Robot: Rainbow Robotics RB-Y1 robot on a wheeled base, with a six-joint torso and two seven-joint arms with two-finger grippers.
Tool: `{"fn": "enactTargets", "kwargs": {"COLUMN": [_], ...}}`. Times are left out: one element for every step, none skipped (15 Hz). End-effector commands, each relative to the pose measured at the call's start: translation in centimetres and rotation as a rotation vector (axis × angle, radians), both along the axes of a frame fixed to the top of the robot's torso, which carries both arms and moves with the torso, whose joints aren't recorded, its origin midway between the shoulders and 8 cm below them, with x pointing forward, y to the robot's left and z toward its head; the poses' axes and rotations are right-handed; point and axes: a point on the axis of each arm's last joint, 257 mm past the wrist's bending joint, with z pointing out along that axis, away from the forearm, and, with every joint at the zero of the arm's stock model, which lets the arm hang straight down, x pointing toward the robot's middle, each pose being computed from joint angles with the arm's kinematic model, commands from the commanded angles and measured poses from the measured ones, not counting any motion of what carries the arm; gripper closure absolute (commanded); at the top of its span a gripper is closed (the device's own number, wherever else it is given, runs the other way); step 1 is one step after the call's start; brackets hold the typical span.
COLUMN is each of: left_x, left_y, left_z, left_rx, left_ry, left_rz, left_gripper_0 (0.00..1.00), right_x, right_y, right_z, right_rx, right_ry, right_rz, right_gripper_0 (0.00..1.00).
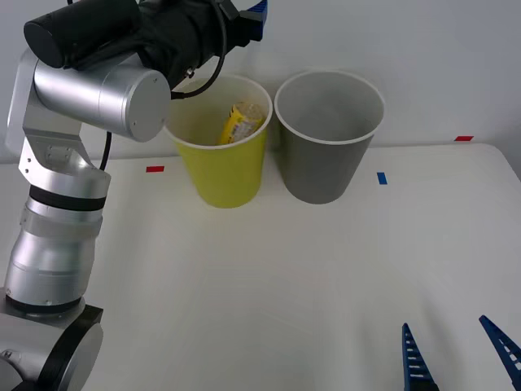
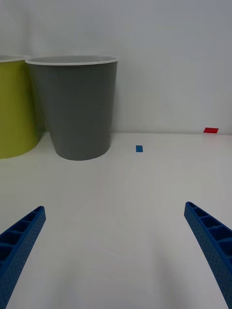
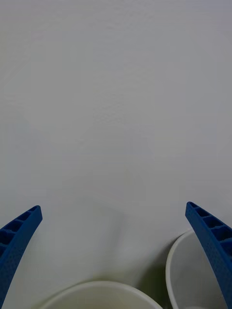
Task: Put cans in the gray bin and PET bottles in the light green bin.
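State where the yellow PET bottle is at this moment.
In the front view, the PET bottle lies tilted inside the light green bin, left of the gray bin.

The light green bin's wall hides the yellow bottle's lower end.

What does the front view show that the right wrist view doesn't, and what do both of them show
Front view alone: the yellow bottle lying inside the light green bin, and the left gripper raised above that bin's rim. Right wrist view alone: the right gripper close up, fingers spread wide over the table. Both share the gray bin standing beside the green one, plus a blue tape mark and a red tape mark.
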Motion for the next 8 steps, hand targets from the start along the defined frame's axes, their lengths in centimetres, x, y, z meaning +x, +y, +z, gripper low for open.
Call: {"fn": "enactTargets", "kwargs": {"left_x": [-0.4, -1.4, -2.5, -4.1, -5.3, -6.3, -7.3, -8.1], "left_y": [0.3, 0.5, 1.0, 1.5, 2.1, 2.7, 3.4, 3.9], "left_z": [-0.4, -0.7, -0.7, -0.9, -1.1, -1.1, -1.5, -2.0], "left_rx": [-0.004, 0.006, 0.013, 0.020, 0.024, 0.023, 0.018, 0.018], "left_ry": [0.012, 0.029, 0.040, 0.051, 0.054, 0.047, 0.041, 0.039], "left_rz": [-0.008, -0.012, -0.011, -0.008, -0.004, 0.004, 0.013, 0.017], "left_gripper_0": [0.00, 0.00, 0.00, 0.00, 0.00, 0.00, 0.00, 0.00], "right_x": [0.0, 0.0, 0.0, 0.0, 0.0, 0.0, 0.0, 0.0], "right_y": [0.0, 0.0, 0.0, 0.0, 0.0, 0.0, 0.0, 0.0], "right_z": [0.0, 0.0, 0.0, 0.0, 0.0, 0.0, 0.0, 0.0], "right_rx": [0.000, 0.000, 0.000, 0.000, 0.000, 0.000, 0.000, 0.000], "right_ry": [0.000, 0.000, 0.000, 0.000, 0.000, 0.000, 0.000, 0.000], "right_rz": [0.000, 0.000, 0.000, 0.000, 0.000, 0.000, 0.000, 0.000], "right_gripper_0": [0.00, 0.00, 0.00, 0.00, 0.00, 0.00, 0.00, 0.00]}}
